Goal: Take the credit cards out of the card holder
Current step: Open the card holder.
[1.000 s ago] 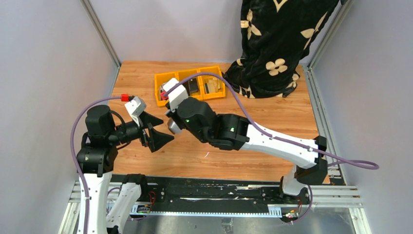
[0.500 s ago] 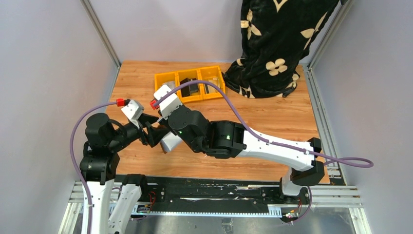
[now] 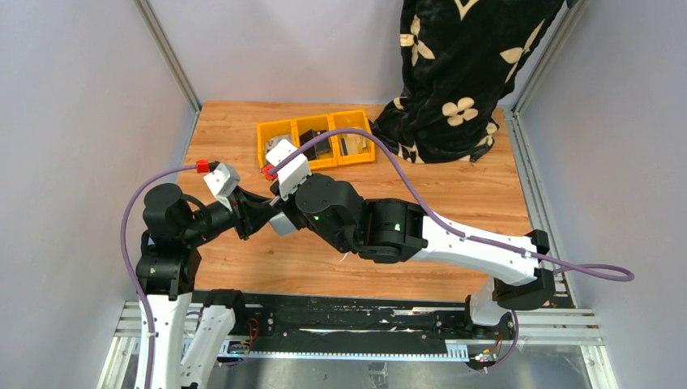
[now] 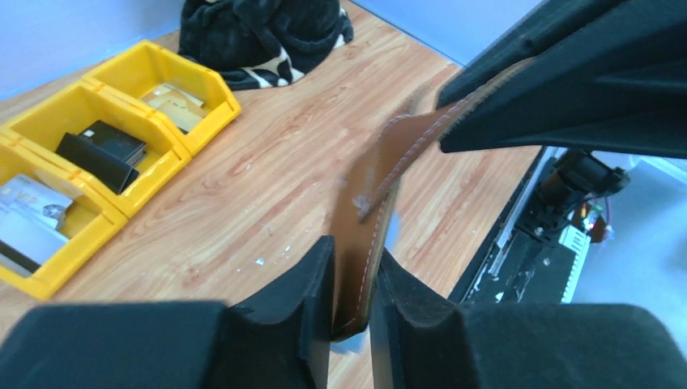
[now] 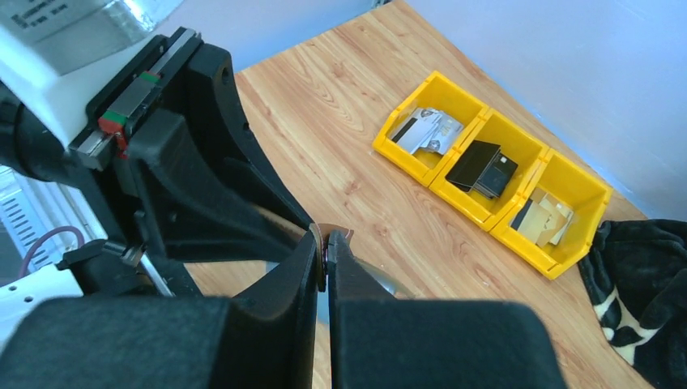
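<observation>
1. One small brown leather card holder (image 4: 366, 207) with pale stitching along its rim is held edge-on above the table, clear of the wood, with one claw at each end.
2. The left gripper (image 4: 354, 271) is closing around the holder's lower end, its two black fingers on either side of the leather.
3. The right gripper (image 5: 325, 247) clamps the upper end. Its fingers are nearly together, with only a brown sliver showing between them.
4. Below lies one light wooden table (image 4: 267, 178).
5. Farther back sits one yellow plastic tray (image 4: 57, 259) with three compartments.
6. Credit cards lie in the tray: grey-white printed cards (image 4: 28, 219) in one end compartment, a black piece (image 4: 101, 150) in the middle, possibly two stacked, and tan cards (image 4: 174, 99) in the other end compartment.
7. Farthest back, one black cloth with a cream flower pattern (image 4: 259, 32) is heaped just beyond the tray.
</observation>
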